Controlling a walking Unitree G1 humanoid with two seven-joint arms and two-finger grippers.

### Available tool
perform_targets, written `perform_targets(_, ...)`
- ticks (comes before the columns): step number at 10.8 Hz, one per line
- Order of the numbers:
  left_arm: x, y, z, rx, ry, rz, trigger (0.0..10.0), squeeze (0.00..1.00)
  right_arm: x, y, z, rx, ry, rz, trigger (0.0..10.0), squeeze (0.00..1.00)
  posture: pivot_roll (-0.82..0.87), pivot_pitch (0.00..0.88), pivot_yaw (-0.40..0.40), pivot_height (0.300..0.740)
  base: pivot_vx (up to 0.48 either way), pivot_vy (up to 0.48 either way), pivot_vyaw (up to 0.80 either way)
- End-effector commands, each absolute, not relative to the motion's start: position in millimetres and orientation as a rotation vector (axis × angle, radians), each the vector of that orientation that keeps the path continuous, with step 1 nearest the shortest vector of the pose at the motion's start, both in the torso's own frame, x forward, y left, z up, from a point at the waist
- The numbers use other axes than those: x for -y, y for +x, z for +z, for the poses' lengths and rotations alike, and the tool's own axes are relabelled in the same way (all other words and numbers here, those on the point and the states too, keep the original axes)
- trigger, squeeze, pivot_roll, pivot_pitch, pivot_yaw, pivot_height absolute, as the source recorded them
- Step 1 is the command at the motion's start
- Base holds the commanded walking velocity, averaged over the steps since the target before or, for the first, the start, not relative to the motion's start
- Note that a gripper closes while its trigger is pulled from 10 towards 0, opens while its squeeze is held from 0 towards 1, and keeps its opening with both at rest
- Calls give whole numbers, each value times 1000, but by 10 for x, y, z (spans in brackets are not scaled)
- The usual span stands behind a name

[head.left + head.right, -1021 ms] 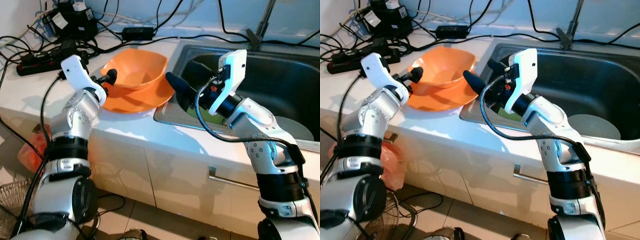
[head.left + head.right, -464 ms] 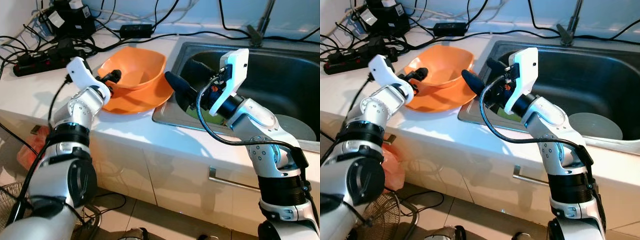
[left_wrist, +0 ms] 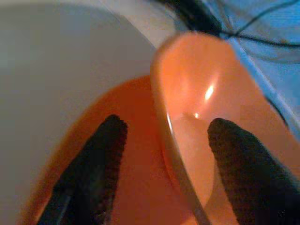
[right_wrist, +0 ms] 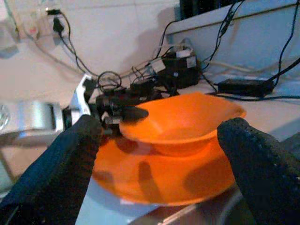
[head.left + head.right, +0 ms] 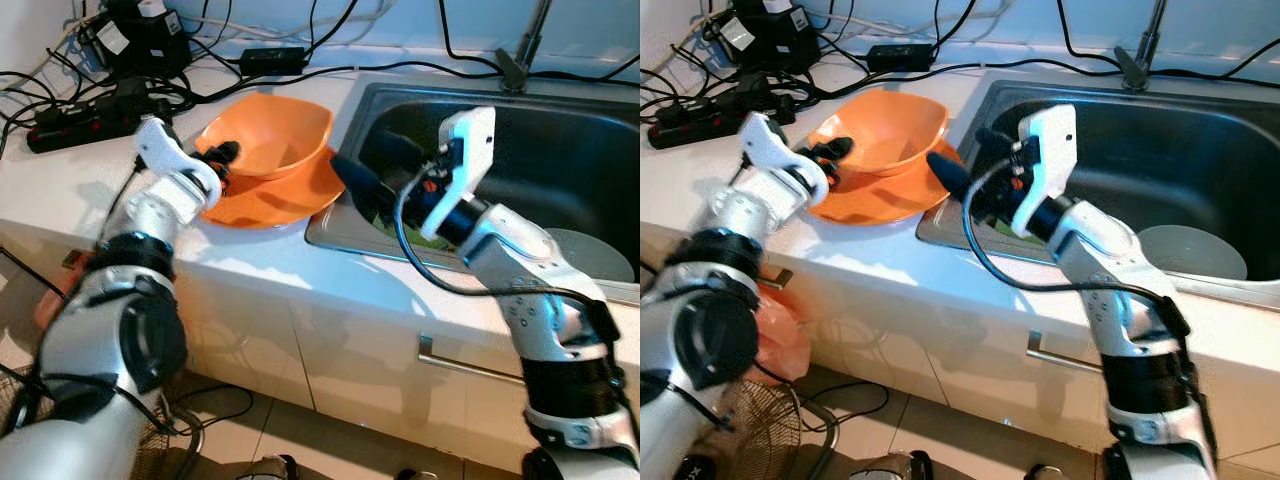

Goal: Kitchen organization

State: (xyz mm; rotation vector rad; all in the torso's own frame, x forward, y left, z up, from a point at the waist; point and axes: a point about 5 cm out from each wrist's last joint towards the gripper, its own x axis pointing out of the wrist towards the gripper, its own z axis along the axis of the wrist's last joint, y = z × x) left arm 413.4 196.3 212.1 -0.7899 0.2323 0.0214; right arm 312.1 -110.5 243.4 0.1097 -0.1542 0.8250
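Orange dishes are seen on the white worktop (image 5: 60, 190) just beside the sink (image 5: 560, 150): an orange bowl (image 5: 270, 135) is set inside a wider orange plate (image 5: 265, 200), and the plate's edge reaches the sink's rim at 3 o'clock. The left gripper (image 3: 161, 140) is placed at the bowl's rim at 9 o'clock; in the left wrist view its fingers (image 3: 101, 159) are spread, one outside the wall over the plate and the other inside the bowl, with the rim between them and not yet clamped. The right gripper (image 4: 154, 136) is held over the near corner of the sink, pointed at the dishes from 3 o'clock; its fingers (image 4: 258, 154) are wide apart and nothing is grasped. A grey disc (image 5: 590, 250) lies in the sink basin at 3 o'clock. Black cables and a power strip (image 5: 80, 115) are spread across the worktop at 10 o'clock, behind the bowl.
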Motion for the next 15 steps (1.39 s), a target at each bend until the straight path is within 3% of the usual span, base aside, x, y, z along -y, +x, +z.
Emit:
perform_targets(1,-2020,4143,2166,-217,-800,32,0,0,1076,3060,2384,116,94,874,10000,0,25,104,141,740,0,0,0)
perform_targets(5,-2052,4146,2174,-205,-806,33,0,0,1116,3011,2241,24,43,890,10000,0,23,110,139,740,0,0,0)
perform_targets(15,-1992,4164,2245,-173,-823,-41,0,0,1119,3020,2222,18,41,883,10000,0,23,111,140,740,0,0,0)
